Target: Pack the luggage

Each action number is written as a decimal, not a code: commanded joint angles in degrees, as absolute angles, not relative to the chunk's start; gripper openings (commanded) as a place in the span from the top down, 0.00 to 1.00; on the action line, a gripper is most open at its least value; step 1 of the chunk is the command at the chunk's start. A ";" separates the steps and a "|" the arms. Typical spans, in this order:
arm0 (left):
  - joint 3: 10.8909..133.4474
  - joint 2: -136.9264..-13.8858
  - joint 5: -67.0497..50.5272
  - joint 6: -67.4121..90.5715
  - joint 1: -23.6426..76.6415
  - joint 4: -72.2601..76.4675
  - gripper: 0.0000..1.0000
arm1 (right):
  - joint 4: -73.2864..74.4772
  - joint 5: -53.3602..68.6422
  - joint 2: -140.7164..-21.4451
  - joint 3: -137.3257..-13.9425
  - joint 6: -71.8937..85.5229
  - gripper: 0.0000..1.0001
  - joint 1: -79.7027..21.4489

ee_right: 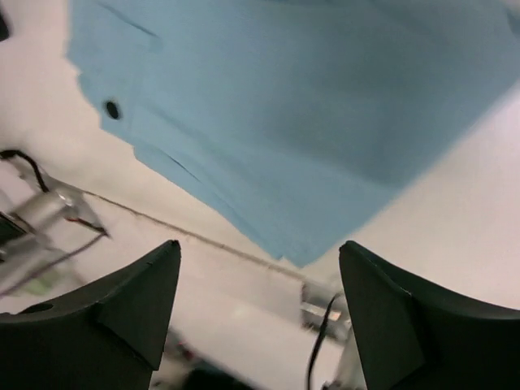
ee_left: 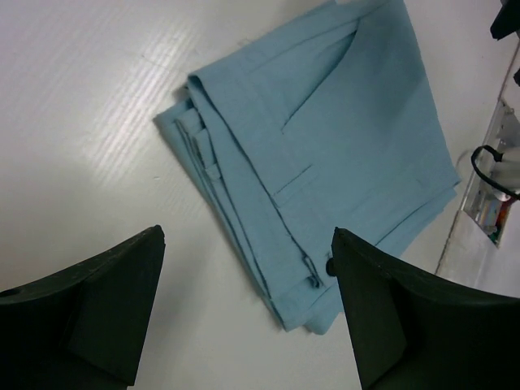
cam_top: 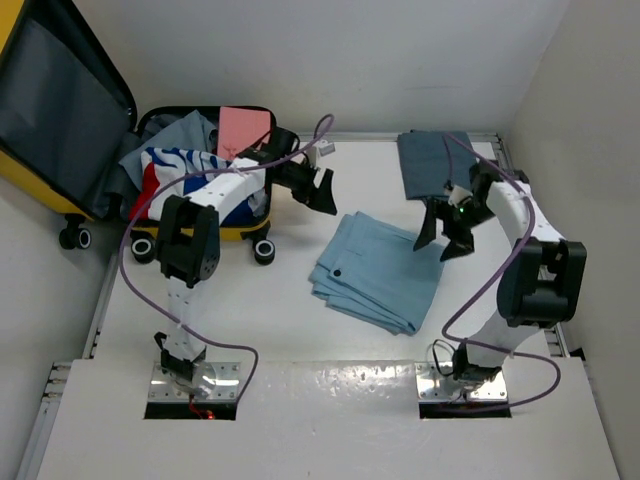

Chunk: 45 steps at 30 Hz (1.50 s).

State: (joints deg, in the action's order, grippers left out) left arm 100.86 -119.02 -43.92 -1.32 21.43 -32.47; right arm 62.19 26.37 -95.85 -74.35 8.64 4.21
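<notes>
- Holding the left gripper (cam_top: 318, 192) over the table (cam_top: 290, 330), fingers (ee_left: 97, 309) spread wide, gripping nothing.
- Viewing folded light-blue trousers (ee_left: 341, 154) lying flat just ahead of the left fingertips, one corner reaching in between them; not touching the cloth.
- Holding the right gripper (cam_top: 447, 232) clear of the table too, fingers (ee_right: 114, 313) released and wide apart, nothing caught between them.
- Viewing the same trousers ahead of the right fingertips, blurred in the right wrist view.
- Logging the luggage (cam_top: 60, 110) lying open just to the left of the left fingers, lid propped up, clothes heaped inside: a striped garment (cam_top: 168, 163) and a pink item (cam_top: 243, 128).
- Logging a dark grey folded garment (cam_top: 432, 160) lying just behind the right fingers.
</notes>
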 commanded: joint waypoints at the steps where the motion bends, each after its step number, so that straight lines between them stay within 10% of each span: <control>1: 103.27 -120.83 -44.99 2.71 22.41 -34.37 0.14 | 63.57 25.67 -94.14 -64.56 20.64 0.22 7.46; 17: 98.97 -128.84 -32.87 10.10 29.26 -37.27 0.11 | 40.44 23.64 -98.70 -50.27 33.22 0.16 9.49; 24: 99.49 -133.23 -35.51 11.16 31.81 -37.27 0.13 | 36.04 22.24 -103.09 -51.94 36.65 0.30 6.33; 30: 99.41 -132.90 -36.65 10.47 32.34 -37.27 0.44 | 32.43 25.92 -104.41 -57.03 36.13 0.80 0.53; 35: 97.30 -127.19 -37.17 7.21 32.34 -36.22 1.00 | 32.52 27.07 -99.85 -60.03 32.88 1.00 -2.02; 45: 90.35 -99.07 -37.10 10.62 21.21 -19.35 1.00 | 21.65 34.88 -94.30 -79.92 32.25 1.00 -6.33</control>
